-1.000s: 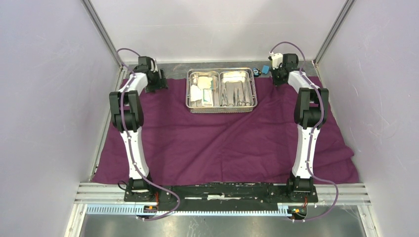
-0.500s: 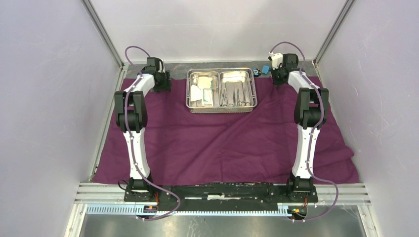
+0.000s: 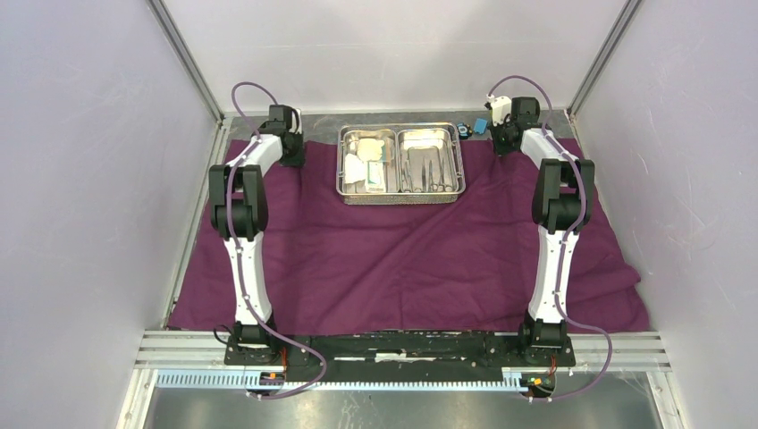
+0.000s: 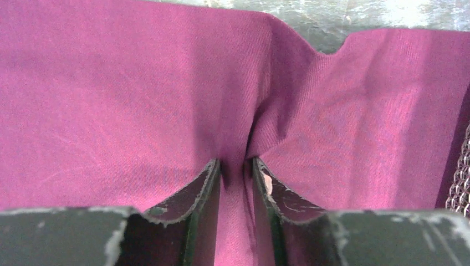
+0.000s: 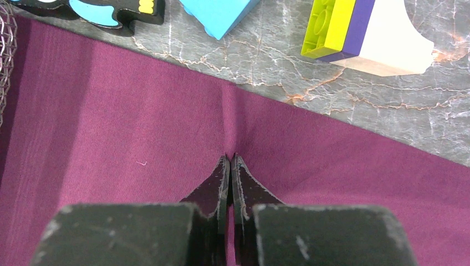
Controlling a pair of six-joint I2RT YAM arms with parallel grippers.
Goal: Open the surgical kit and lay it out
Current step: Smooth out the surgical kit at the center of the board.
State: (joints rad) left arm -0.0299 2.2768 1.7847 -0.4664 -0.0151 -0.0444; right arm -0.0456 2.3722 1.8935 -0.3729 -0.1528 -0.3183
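Left claw (image 4: 237,166), right claw (image 5: 230,160) — both pinching cloth (image 3: 402,259)

We find the cloth (image 3: 402,259) spread on the table (image 3: 375,118) | tray (image 3: 401,197) on cloth, middle of far edge | left compartment: packet (image 3: 375,176), gauze pads (image 3: 368,147) behind it | right compartment: instruments (image 3: 427,172) | blocks (image 5: 219,14) on bare table behind cloth's far right corner

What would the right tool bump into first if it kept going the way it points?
The purple cloth: the right tool has its shut tips at a crease of it, seemingly pinching it, though depth is hard to judge.
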